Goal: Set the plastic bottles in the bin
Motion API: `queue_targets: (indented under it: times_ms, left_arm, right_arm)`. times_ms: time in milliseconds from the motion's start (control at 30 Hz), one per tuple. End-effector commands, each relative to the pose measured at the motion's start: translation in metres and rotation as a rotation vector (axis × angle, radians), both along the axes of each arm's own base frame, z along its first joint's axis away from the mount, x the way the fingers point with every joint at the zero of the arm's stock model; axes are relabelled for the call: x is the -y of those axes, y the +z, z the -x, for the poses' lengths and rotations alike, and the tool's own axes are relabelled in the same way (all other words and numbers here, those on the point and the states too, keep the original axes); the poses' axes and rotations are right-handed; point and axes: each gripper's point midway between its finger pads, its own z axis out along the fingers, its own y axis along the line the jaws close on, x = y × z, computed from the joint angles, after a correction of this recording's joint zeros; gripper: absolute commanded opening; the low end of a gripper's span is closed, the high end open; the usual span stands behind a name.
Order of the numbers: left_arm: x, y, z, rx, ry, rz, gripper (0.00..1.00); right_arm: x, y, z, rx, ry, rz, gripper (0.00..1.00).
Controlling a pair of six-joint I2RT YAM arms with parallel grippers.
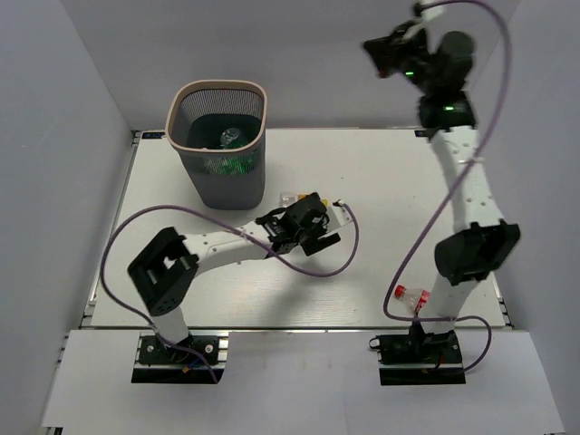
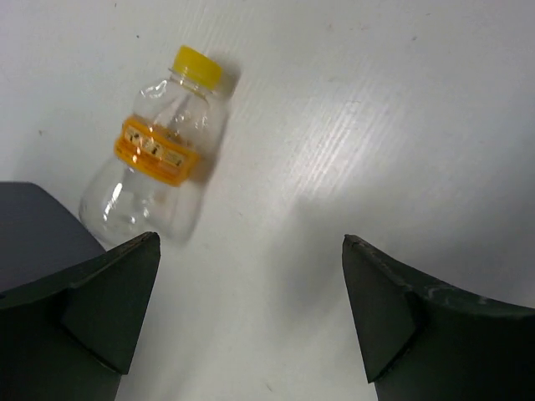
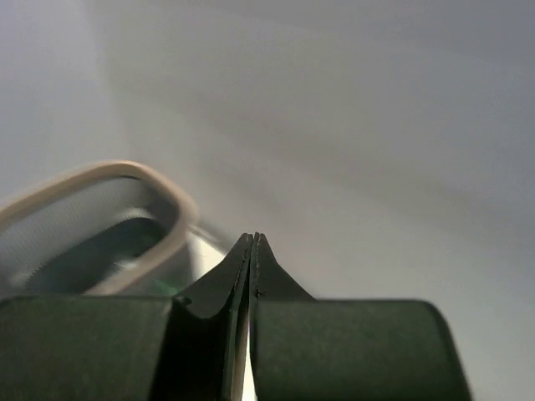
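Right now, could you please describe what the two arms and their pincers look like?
The left arm and right arm have white links, bulky black joint housings and black base plates. A thin purple cable loops along each. The left pincer and right pincer have matte black, wedge-shaped fingers. Small green lights glow on the right arm's upper joints.

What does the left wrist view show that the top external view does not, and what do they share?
Only the left wrist view: a plain look at the clear bottle with yellow cap and orange label, lying on its side ahead of the open left gripper. Only the top external view: the bin with bottles inside, a red-capped bottle by the right arm's base, and the raised right gripper. Both: the white table and the left gripper.
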Motion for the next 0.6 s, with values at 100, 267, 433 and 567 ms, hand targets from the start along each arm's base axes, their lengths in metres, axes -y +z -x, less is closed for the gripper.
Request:
queue_targets:
  times_ms: [100, 267, 433, 567]
  left_arm:
    - [0.014, 0.003, -0.059, 0.179, -0.032, -0.121, 0.99]
    - [0.014, -0.008, -0.087, 0.173, -0.006, -0.155, 0.99]
    - [0.006, -0.014, -0.111, 0.184, -0.002, -0.239, 0.99]
    - [0.000, -0.026, -0.131, 0.164, -0.001, -0.273, 0.99]
  right_arm:
    - [0.153, -0.128, 0.010, -0.413, -0.220, 0.171, 0.00]
    - [0.189, -0.189, 0.076, -0.464, -0.260, 0.227, 0.00]
    - [0.194, -0.244, 0.118, -0.598, -0.248, 0.209, 0.00]
    - [0.197, -0.255, 0.133, -0.642, -0.242, 0.187, 0.00]
